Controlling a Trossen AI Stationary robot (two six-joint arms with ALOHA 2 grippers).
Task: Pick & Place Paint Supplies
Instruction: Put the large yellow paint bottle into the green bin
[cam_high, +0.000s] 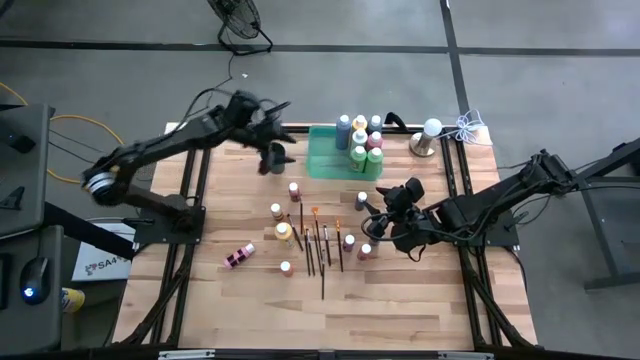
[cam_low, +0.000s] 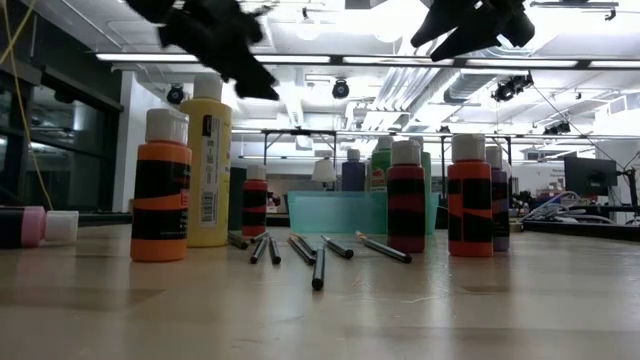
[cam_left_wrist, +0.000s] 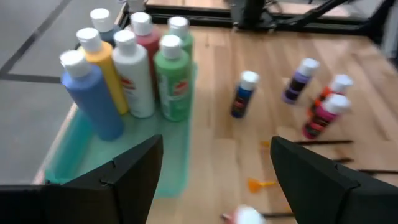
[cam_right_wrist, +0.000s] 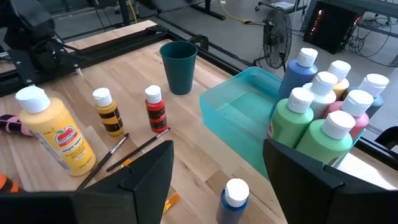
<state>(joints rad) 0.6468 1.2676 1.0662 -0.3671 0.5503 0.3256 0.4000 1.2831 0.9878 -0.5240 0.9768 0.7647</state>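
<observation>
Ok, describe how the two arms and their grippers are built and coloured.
Both arms are dark, jointed links with black cables along them. The left arm carries a pale silver band at its elbow joint. The left gripper and right gripper each end in two broad, flat, matte black fingers.

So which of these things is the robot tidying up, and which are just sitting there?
For the job:
- big yellow bottle
- small red bottle
- brushes
- pink bottle lying down
- bottles standing in the tray

Just there:
- green tray
- dark cup
- floor fan
</observation>
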